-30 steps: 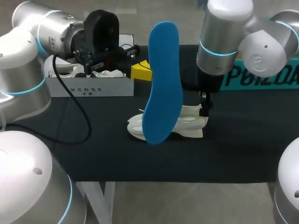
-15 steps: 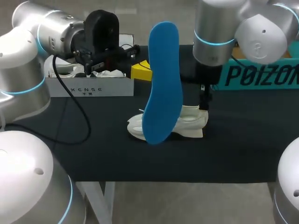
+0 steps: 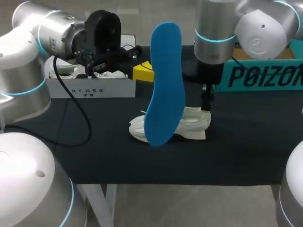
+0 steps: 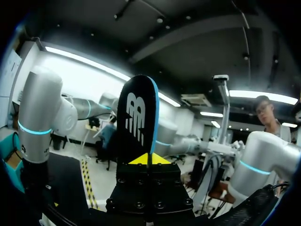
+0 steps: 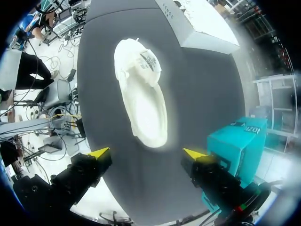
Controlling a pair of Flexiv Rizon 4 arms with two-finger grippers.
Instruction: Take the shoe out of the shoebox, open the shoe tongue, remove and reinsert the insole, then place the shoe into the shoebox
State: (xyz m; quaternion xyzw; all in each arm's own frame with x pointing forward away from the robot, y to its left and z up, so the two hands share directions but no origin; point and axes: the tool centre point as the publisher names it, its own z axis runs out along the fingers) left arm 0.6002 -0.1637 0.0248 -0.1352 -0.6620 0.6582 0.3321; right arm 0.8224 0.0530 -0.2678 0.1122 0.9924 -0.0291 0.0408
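The left end effector (image 3: 142, 72) gripped the blue insole (image 3: 165, 80), which might slip and miss the shoe (image 3: 191, 124) at its 5 o'clock, because the released right end effector (image 5: 147, 153) steadied nothing.

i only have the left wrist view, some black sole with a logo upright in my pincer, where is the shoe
Observer: The white low-top shoe lies on its sole on the black table, right under the blue foam insole that your left pincer grips; you are seeing that insole's black underside.
Operator: ok is the other arm anywhere near it
Observer: Yes. The right pincer hangs above the shoe's heel end, fingers open and touching nothing.
Operator: and the box
Observer: The white cardboard shoebox stands open at the table's rear left, apart from the shoe.
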